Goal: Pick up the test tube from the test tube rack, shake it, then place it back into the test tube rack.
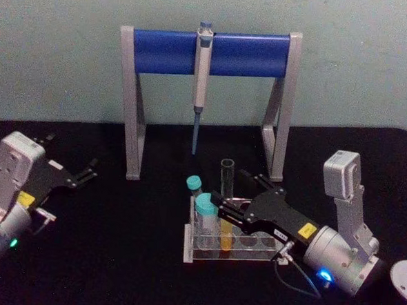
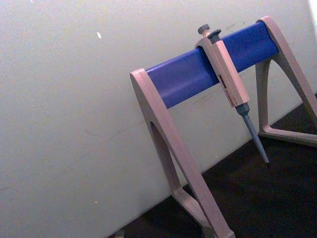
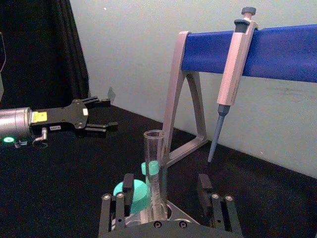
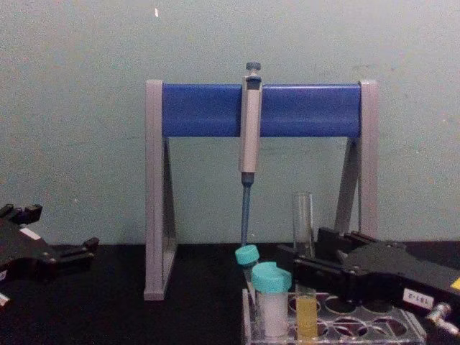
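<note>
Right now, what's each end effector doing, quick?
Left end effector: open, holding nothing, parked at the table's left.
Right end effector: open around the test tube, not clamped.

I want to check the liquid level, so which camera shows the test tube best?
The chest view: the test tube shows its yellow liquid side-on. The head view shows it from above; the right wrist view shows its clear top.

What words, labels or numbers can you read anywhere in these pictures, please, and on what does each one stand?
None can be read for certain.
White label on the right gripper: dark characters, too blurred to read.
Yellow stickers on the right gripper and the left gripper: too small to read.
Marks on the pipette: blurred, unreadable.
</note>
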Available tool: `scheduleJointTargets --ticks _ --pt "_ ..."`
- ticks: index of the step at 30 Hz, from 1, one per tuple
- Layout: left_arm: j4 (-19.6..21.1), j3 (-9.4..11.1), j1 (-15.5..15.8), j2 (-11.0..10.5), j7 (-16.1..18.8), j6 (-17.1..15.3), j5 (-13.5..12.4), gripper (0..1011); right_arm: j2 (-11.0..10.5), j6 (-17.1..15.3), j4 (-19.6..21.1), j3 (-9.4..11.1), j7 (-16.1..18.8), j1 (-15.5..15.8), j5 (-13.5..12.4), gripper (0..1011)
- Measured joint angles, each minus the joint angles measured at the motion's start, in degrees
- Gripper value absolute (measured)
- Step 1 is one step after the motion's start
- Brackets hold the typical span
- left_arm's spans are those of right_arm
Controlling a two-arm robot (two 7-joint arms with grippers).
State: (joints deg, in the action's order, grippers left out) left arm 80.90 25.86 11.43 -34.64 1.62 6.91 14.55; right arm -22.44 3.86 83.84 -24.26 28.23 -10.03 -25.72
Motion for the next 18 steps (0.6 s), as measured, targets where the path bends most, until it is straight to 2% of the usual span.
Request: scheduleJointTargets --ticks 7,18 --pt "0.0 0.0 0.0 0.0 0.0 0.0 0.0 1001 0.0 0.0 0.0 0.0 0.0 0.0 0.0 1000" --pt "0.0 0.0 0.0 0.0 0.0 0.0 0.0 1001 0.0 0.0 0.0 0.0 0.0 0.0 -0.1 1000"
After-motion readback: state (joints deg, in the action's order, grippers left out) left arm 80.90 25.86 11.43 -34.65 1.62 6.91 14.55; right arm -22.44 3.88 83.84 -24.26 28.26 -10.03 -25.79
